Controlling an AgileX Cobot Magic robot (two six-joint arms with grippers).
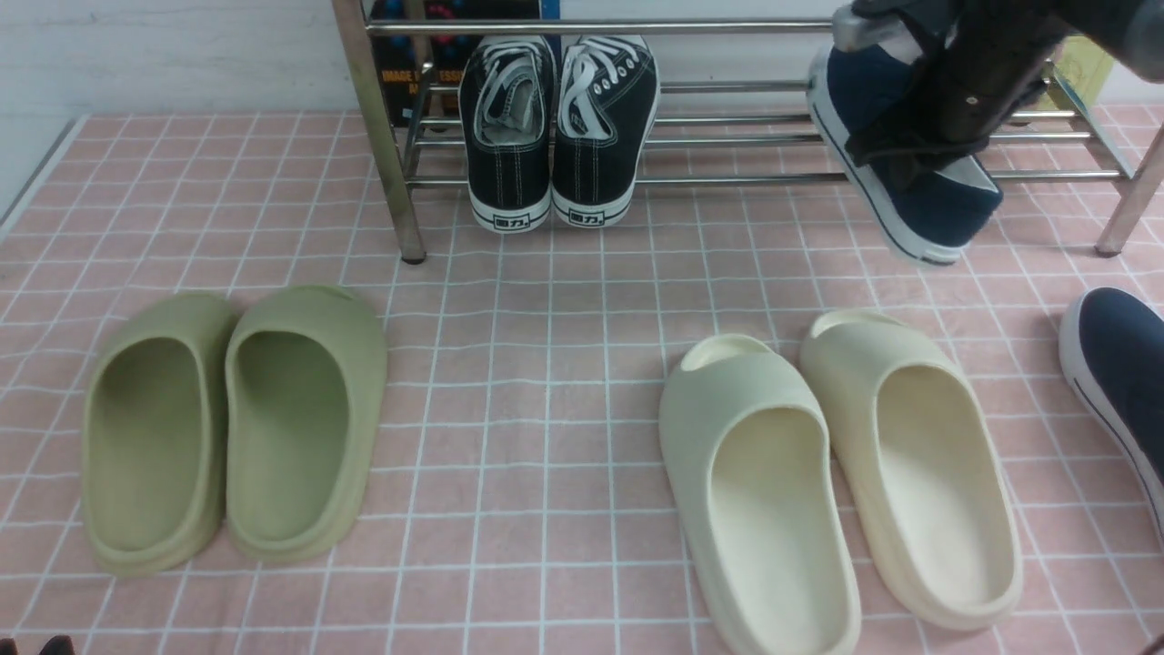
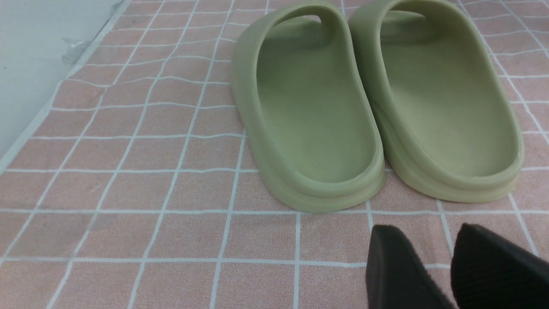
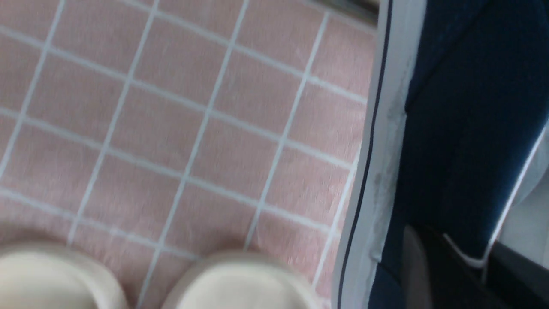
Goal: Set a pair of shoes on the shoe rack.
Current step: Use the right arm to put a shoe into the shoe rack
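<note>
Navy-blue canvas covers the shoe (image 1: 937, 214) which I hold in my right gripper (image 3: 450, 262); its fingers are pinched on the shoe's side wall. I think this edge was chosen because it is thin and easy to squeeze. The shoe hangs tilted at the front of the metal rack (image 1: 746, 179), maybe so that one end can go in over the bars first. Its mate (image 1: 1123, 382) is on the tiled floor, near the cream slides (image 1: 759, 491), so neither is placed. My left gripper (image 2: 422, 266) is near the green slides (image 2: 317, 107), with its fingers apart and nothing between them. As for what holds things, the rack carries two black sneakers (image 1: 514, 173) side by side, heels toward me. I judge the next move should level the shoe, or it could catch on a bar.
</note>
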